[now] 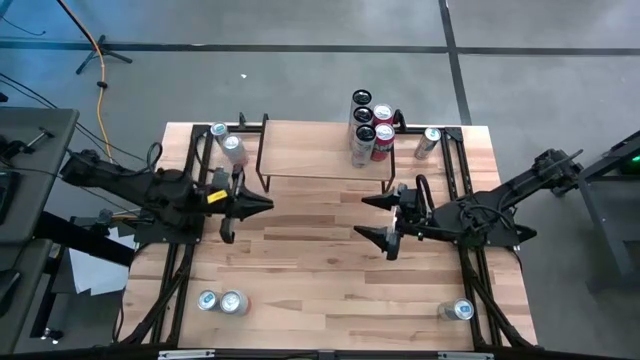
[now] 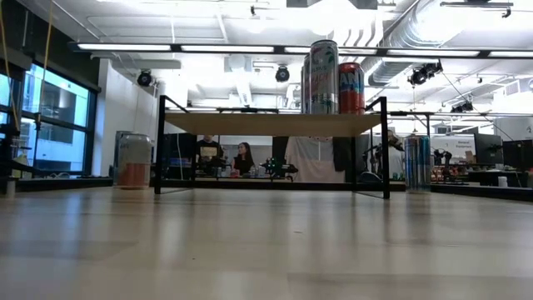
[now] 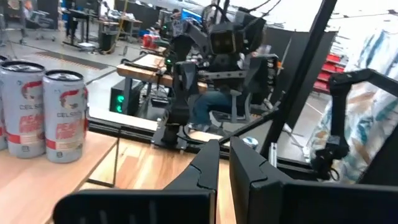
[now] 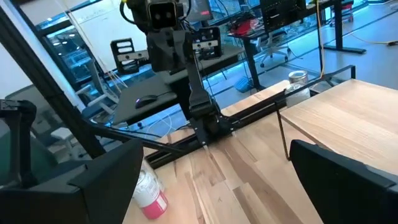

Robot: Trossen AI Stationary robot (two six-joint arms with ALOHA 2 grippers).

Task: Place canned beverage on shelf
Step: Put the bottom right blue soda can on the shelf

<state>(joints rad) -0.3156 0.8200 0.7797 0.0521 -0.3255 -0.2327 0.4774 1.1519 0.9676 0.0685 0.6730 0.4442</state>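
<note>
Bare wooden table (image 2: 266, 250); shelf (image 2: 271, 123) holds cans (image 2: 323, 77).

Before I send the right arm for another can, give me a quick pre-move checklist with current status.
1. Right gripper empty, jaws wide apart: ok.
2. Left gripper shut, holding nothing, parked in front of the shelf: ok.
3. Free plank space on the shelf, left of the five cans at its right end: ok.
4. Loose can within sight, such as the can at the near right corner: ok.
5. Whether that can is within reach: cannot tell.
</note>
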